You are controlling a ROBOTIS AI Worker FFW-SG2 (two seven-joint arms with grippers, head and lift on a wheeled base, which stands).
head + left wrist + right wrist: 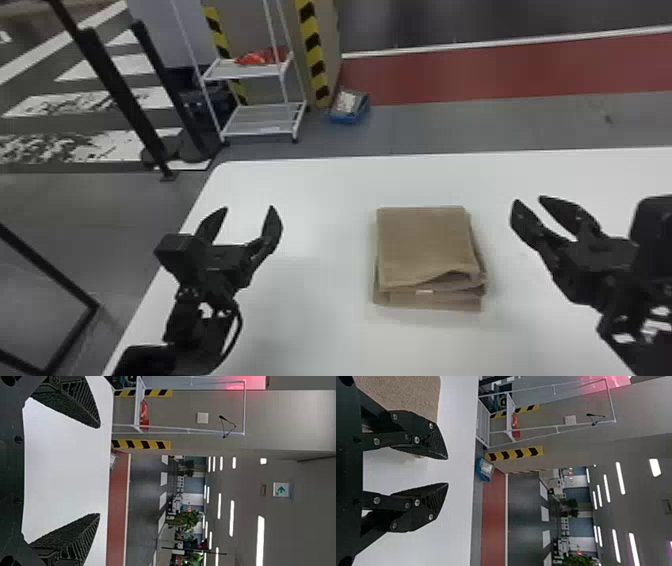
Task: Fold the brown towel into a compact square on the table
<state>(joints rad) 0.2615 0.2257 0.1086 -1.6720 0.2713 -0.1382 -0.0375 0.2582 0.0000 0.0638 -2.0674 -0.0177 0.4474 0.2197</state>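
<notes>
"On the white, flat-topped table point(320, 190), what is recorded?"

"One brown cloth towel point(425, 245), folded into a thick, roughly square block of stacked layers. Its upper face lies mostly flat. At the near edge the layers are uneven: the upper fold lifts and ripples toward the right corner, and the lowest layer juts out toward the robot. A small white tag point(425, 291) shows on that edge."

"State of the grippers?"

"Left of the towel and well apart from it, the black two-fingered left gripper point(249, 207). Jaws spread wide, nothing between them. Right of the towel and nearer to it, the black two-fingered right gripper point(528, 199). Jaws part open, a moderate gap between the tips, nothing held. Neither touches the towel."

"Surroundings, taken from the towel?"

"Beyond it and to the left, past the table's far edge, a white metal-framed shelf rack point(245, 70) with a bright orange-red item point(252, 58) on a shelf; I cannot tell what the item is. Beside the rack, a yellow-and-black striped strip point(313, 47), upright. Beyond the towel, slightly left, a blue box point(345, 118) on the grey floor. Beyond and to the right, a red floor band point(475, 75)."
</notes>
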